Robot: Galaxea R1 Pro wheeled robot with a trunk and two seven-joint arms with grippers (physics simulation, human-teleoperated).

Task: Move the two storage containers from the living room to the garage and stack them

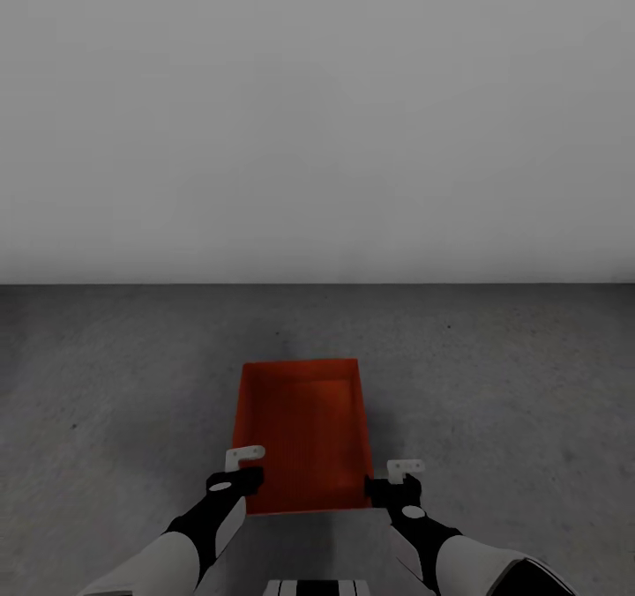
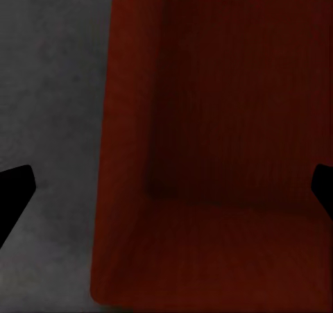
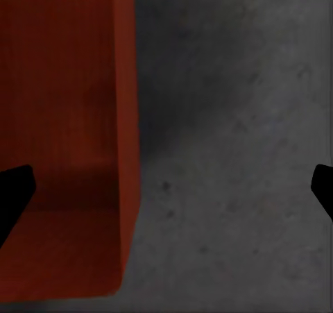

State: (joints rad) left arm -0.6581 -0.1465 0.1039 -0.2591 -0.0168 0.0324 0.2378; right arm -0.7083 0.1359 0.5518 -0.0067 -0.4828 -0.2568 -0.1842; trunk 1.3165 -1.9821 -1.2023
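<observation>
1. Orange-red storage container (image 1: 304, 433), open-topped and empty, sits on the dark grey concrete floor (image 1: 106, 376) of the garage, just ahead of both arms, with the white wall (image 1: 317, 120) beyond it.
2. Left gripper (image 1: 245, 464) hovers at the container's near left corner, fingers spread wide, straddling the left wall (image 2: 121, 153) from above.
3. Right gripper (image 1: 401, 477) hangs just beside the near right corner, likewise spread, holding nothing, with the container's right wall (image 3: 128, 139) and bare concrete between its black fingertips (image 3: 14, 195).
</observation>
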